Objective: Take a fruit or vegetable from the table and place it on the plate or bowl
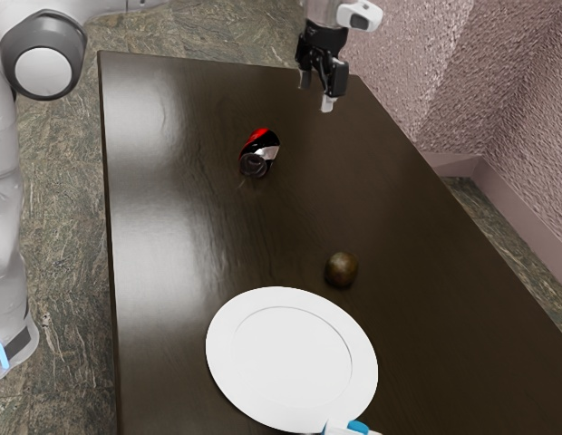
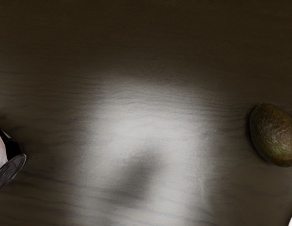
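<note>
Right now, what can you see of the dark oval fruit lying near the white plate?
The fruit is whole and egg-shaped, dark brownish green with a dull, rough skin, likely an avocado. It lies on its side on the table, close to the white plate but apart from its rim. Only the table touches it; the gripper hangs far away.

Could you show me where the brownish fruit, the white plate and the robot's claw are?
brownish fruit (image 1: 342, 269), exterior view, middle of its rounded body.
white plate (image 1: 291, 356), exterior view, its bare flat centre.
gripper (image 1: 314, 96), exterior view, midway between its fingertips.
</note>
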### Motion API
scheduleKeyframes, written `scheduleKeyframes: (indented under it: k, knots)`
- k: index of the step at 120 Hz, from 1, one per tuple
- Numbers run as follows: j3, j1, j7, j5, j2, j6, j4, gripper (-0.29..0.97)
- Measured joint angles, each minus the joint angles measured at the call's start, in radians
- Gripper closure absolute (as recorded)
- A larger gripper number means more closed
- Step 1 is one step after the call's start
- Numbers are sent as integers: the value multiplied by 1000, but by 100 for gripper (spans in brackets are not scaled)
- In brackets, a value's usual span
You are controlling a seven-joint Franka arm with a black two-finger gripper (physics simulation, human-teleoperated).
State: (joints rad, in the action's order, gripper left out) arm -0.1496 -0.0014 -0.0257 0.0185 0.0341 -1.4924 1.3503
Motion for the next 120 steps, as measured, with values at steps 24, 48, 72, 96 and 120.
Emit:
scheduleKeyframes:
  k: [24,48,72,96,120]
  knots:
    - [-2,-49,-3,7,0,-38,0,0]
    - [80,-20,-5,-6,-49,32,-229,0]
    - [200,16,-8,-7,6,93,-250,0]
    - [230,-106,-10,-7,163,79,-248,0]
    - [231,-162,-12,-27,231,28,-247,0]
